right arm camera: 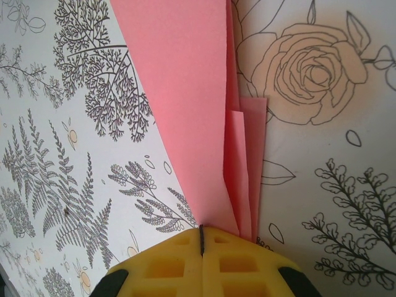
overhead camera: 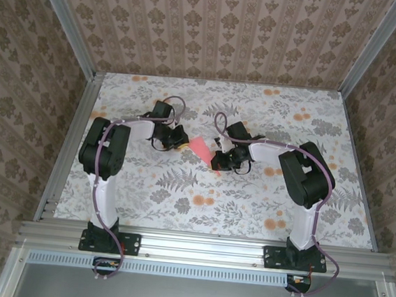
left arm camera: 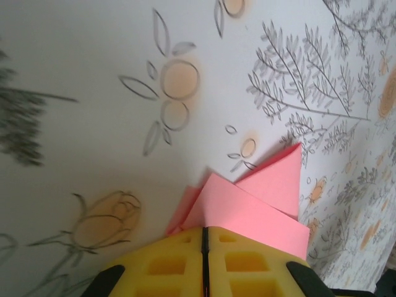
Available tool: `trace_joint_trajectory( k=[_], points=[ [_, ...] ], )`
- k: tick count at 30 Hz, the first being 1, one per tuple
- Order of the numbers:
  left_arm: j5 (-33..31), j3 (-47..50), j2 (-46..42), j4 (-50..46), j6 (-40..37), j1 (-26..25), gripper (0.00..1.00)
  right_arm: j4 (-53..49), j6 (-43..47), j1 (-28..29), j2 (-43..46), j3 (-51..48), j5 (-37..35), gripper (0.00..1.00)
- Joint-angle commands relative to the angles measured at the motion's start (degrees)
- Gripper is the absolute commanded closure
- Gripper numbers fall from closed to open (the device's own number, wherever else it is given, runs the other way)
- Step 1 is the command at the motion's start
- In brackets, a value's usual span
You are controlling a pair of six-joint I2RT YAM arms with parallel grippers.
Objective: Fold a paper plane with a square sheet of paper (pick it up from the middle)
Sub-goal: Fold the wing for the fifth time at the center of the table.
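Left hand: closed and empty, at folded pink paper.
Right hand: closed on same paper.
Table: floral print beneath.

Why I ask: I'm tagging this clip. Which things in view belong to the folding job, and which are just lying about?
Job: folded salmon-pink paper sheet; left gripper, shut but empty; right gripper, shut on it.
Just background: floral-print table cover; patterned wallpaper walls; aluminium frame rail.
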State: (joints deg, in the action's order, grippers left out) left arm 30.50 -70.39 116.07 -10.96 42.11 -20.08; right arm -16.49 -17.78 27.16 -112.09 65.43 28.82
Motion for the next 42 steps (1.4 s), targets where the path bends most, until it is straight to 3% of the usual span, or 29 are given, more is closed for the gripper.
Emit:
trace_joint_trajectory(
  k=[1,8,15,24,33,42],
  points=[
    [-7.12,-1.64,1.98,-2.47,-3.00,3.04,0.90,-8.91,0.99,-0.17,-2.49,-1.87,-6.30,0.99],
    [-6.68,-0.54,-3.61,-1.76,-4.31,2.72,0.90,-7.91,0.31,0.02,-1.80,-1.97,-5.55,0.98],
    [-7.46,4.73,-11.80,1.27,-2.85,-4.05,0.89,-7.20,-0.37,0.00,-0.76,-2.01,-3.78,0.98],
    [-4.70,1.41,-4.87,3.85,1.34,-13.55,0.89,-6.63,-0.76,0.00,-0.85,-2.40,-3.58,0.98],
    [-7.01,1.70,-0.06,4.41,3.93,-13.26,0.90,-6.01,-1.09,0.00,-0.85,-2.91,-3.50,0.98],
    [-9.93,5.00,-0.93,4.49,3.47,-7.37,0.90,-7.15,-0.37,0.00,-1.11,-3.25,-4.99,0.98]
  ],
)
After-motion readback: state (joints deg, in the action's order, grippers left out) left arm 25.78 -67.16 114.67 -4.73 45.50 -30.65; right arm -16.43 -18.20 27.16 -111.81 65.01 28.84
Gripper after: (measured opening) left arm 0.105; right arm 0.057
